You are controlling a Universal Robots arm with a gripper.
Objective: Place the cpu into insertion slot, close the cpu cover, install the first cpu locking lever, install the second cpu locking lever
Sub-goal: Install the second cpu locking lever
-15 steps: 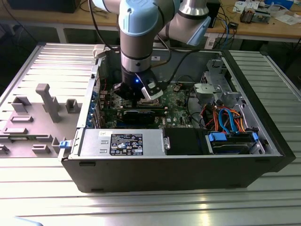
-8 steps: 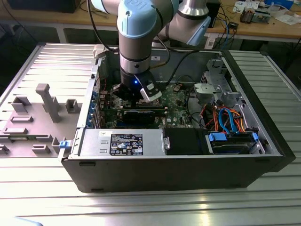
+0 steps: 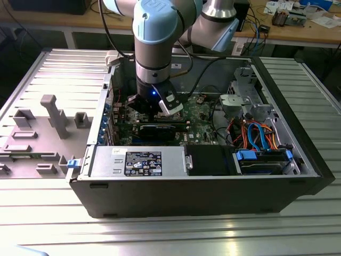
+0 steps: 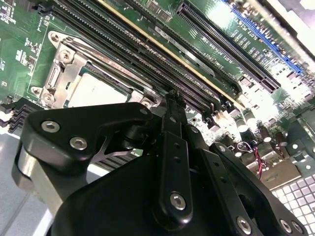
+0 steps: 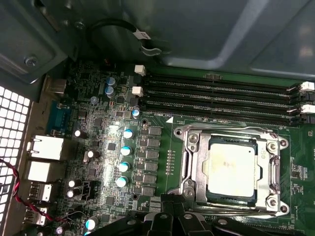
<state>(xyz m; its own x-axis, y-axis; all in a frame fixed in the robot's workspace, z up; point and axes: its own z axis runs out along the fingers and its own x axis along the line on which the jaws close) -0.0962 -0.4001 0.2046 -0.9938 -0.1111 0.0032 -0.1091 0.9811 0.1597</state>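
So the cpu (image 5: 231,167) already sits in the insertion slot (image 5: 184,164) with the cpu cover (image 5: 194,142) shut over its edges, presumably to clamp it. The gripper (image 4: 172,101) hovers just beside the socket; fingers look pressed together, holding nothing.

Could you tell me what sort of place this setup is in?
Probably a robotics lab or workshop: an open computer case sits on a ribbed metal table, with cluttered wooden benches behind and grey fixture blocks beside it.
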